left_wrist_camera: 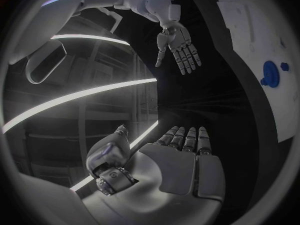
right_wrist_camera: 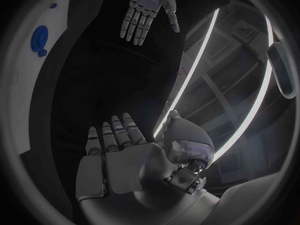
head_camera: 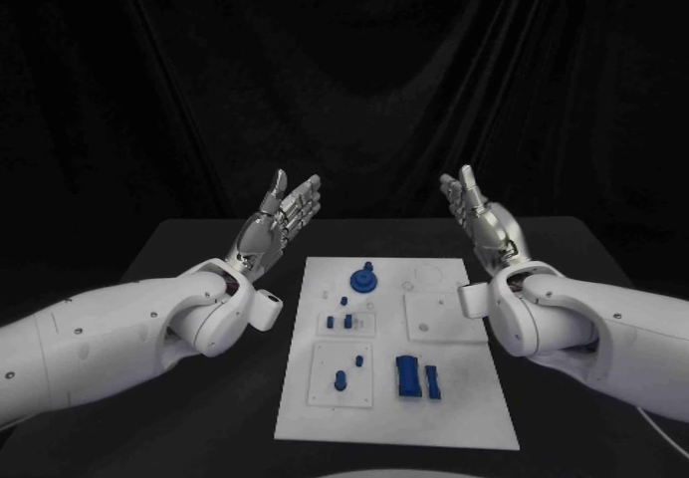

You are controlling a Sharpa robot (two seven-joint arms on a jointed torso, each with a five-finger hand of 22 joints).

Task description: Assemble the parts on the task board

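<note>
The white task board (head_camera: 460, 398) lies in the middle of the black table. A round blue part (head_camera: 364, 280) stands near its far end, small blue pegs (head_camera: 342, 322) sit at mid-board, and taller blue blocks (head_camera: 415, 377) with one more peg (head_camera: 341, 379) are nearer me. My left hand (head_camera: 279, 224) is raised above the board's far left, fingers straight and apart, holding nothing. My right hand (head_camera: 480, 220) mirrors it at the far right, also empty. The left wrist view shows the left hand (left_wrist_camera: 178, 157), the right hand (left_wrist_camera: 179, 47) and the round part (left_wrist_camera: 271, 74). The right wrist view shows the right hand (right_wrist_camera: 122, 157) and the left hand (right_wrist_camera: 145, 10).
The black table (head_camera: 187, 249) extends on both sides of the board. A black curtain hangs behind the table. White raised plates (head_camera: 445, 317) sit on the board itself.
</note>
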